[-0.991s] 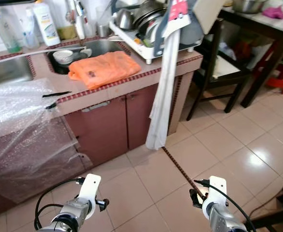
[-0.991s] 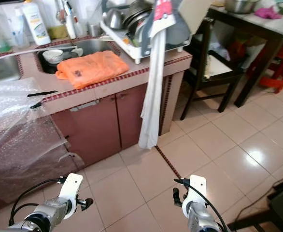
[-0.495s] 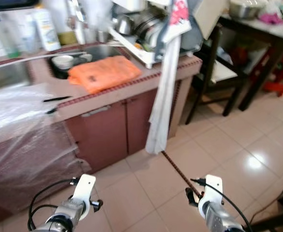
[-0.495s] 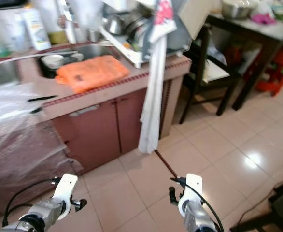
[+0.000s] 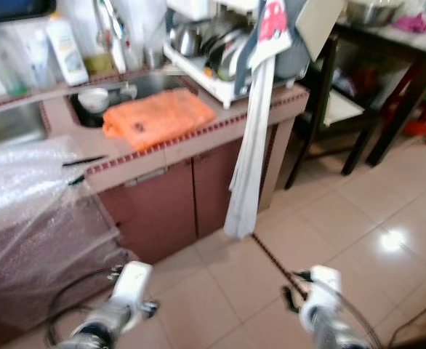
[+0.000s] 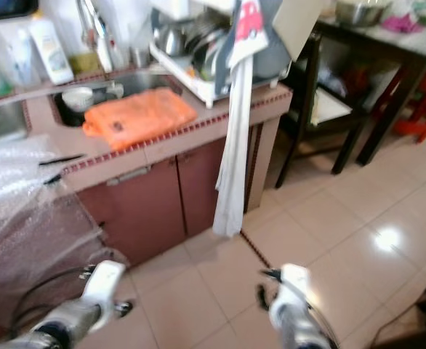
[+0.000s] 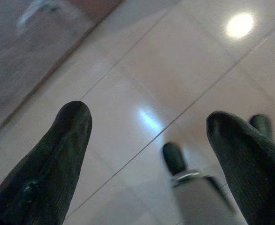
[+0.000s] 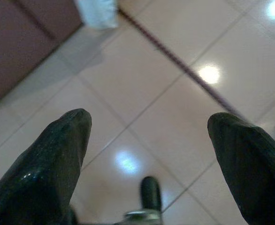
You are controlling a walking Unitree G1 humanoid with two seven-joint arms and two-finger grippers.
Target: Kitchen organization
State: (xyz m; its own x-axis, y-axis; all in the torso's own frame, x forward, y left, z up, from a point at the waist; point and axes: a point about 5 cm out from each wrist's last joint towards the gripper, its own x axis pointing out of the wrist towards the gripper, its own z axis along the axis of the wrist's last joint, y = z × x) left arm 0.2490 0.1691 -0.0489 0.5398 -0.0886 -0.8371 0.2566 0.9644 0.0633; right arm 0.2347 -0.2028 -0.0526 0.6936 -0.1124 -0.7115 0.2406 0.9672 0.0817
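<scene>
Bench (image 5: 198,138) with sink, orange cloth (image 5: 157,116) and dish rack (image 5: 231,54) stands ahead at the far left, a white towel (image 5: 251,153) hanging from its right end. Left hand (image 7: 147,136) and right hand (image 8: 147,136) hang low over the tiled floor (image 5: 344,218), both released and empty. Approaching well likely means closing squarely on the bench before raising either arm.

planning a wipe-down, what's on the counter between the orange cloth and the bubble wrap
In the left eye view, a thin dark utensil, possibly a knife, lies on the counter between the orange cloth and the bubble wrap.
</scene>
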